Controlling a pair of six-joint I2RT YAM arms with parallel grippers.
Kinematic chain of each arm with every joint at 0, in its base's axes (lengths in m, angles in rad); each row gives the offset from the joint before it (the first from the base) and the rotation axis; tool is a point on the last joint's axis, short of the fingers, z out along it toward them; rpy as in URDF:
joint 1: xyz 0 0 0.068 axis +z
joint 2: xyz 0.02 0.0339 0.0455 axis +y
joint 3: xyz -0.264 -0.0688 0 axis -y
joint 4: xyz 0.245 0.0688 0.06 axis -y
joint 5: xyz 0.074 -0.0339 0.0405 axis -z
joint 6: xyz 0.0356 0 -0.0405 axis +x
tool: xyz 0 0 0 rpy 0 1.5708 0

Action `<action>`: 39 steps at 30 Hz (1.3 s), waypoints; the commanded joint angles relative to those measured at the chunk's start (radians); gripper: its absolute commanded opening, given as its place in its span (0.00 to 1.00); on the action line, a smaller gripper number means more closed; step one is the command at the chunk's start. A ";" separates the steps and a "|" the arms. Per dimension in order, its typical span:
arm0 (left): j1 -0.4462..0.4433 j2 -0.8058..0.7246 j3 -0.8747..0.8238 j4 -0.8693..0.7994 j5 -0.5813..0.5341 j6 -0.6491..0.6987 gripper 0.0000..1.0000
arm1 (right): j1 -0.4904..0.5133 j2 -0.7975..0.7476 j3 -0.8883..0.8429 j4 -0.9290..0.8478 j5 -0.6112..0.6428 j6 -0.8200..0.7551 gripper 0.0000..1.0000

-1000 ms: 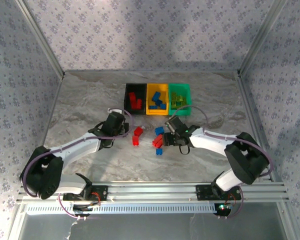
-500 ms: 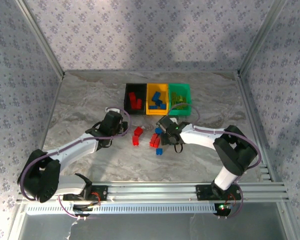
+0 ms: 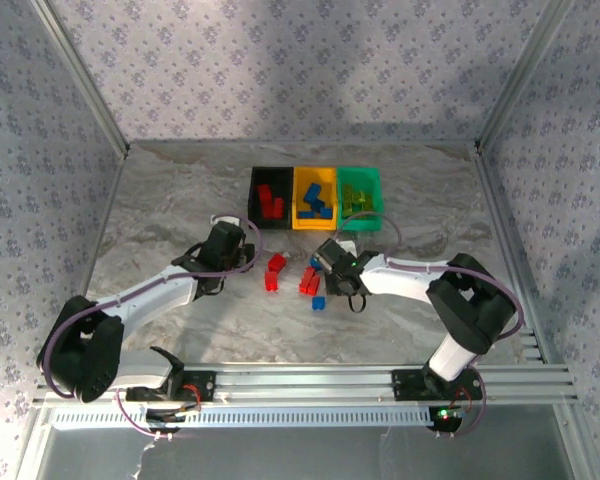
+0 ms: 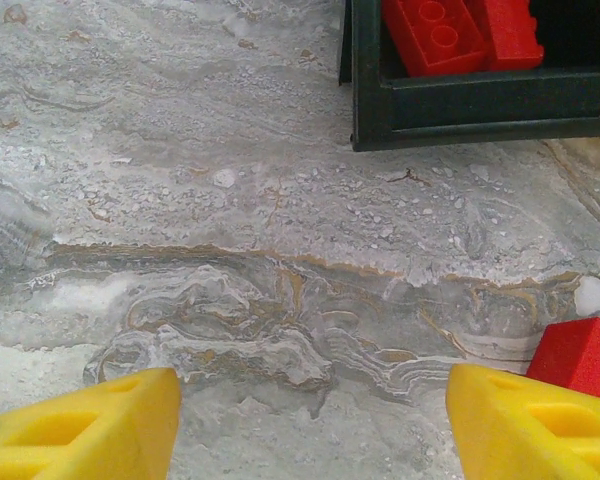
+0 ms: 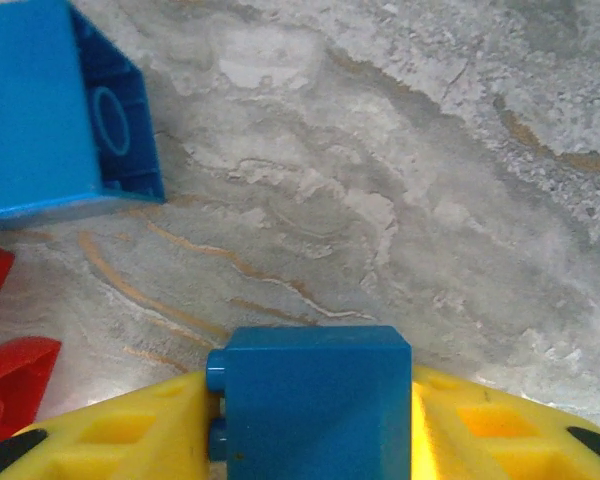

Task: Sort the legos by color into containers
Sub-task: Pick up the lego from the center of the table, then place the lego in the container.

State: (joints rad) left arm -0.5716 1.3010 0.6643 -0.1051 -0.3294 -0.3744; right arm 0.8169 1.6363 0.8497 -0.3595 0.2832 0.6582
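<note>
Your right gripper (image 3: 329, 268) has its yellow fingers (image 5: 100, 435) clamped on a blue brick (image 5: 310, 400). It is low over the table (image 3: 180, 200), among the loose bricks (image 3: 273, 272). So the step in hand is picking up that blue one. Next, I think you need to lift it straight up, carry it to the orange-yellow bin (image 3: 314, 226) and let go over it.

That bin already has blue bricks (image 3: 315, 205) in it. The black bin (image 3: 270, 224) holds red bricks (image 3: 270, 200). The green bin (image 3: 360, 226) seems to hold yellow-green ones, but they are hard to make out.

Your left gripper (image 4: 310, 420) hangs near the black bin with its fingers apart and nothing between them. A red brick (image 4: 583, 350) lies just beside one finger.
</note>
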 commanded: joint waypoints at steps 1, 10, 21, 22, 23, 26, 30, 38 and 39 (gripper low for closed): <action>0.010 -0.001 0.021 -0.009 0.006 0.001 0.70 | 0.021 0.010 0.024 -0.029 0.005 -0.002 0.48; 0.027 0.017 0.023 -0.008 0.022 -0.012 0.70 | 0.024 -0.049 0.110 -0.024 0.056 -0.074 0.48; 0.037 0.026 0.026 -0.010 0.031 -0.020 0.70 | -0.104 0.155 0.468 -0.028 -0.058 -0.231 0.48; 0.038 0.024 0.025 -0.009 0.034 -0.020 0.70 | -0.125 0.181 0.497 -0.016 -0.084 -0.243 0.49; 0.039 0.022 0.024 -0.007 0.036 -0.020 0.70 | -0.144 0.208 0.532 -0.015 -0.102 -0.253 0.49; 0.040 0.026 0.023 -0.008 0.034 -0.020 0.70 | -0.184 0.301 0.671 -0.066 -0.116 -0.291 0.49; 0.047 0.029 0.031 -0.019 0.030 -0.018 0.70 | -0.218 0.408 0.838 -0.139 -0.098 -0.333 0.50; 0.057 0.025 0.030 -0.024 0.041 -0.020 0.70 | -0.232 0.426 0.892 -0.159 -0.163 -0.356 0.65; 0.058 0.025 0.030 -0.024 0.044 -0.021 0.70 | -0.224 0.411 0.874 -0.157 -0.161 -0.358 0.65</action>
State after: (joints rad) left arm -0.5228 1.3243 0.6643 -0.1123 -0.2996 -0.3859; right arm 0.5709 2.0888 1.7481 -0.4828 0.1478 0.3264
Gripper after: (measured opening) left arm 0.698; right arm 0.651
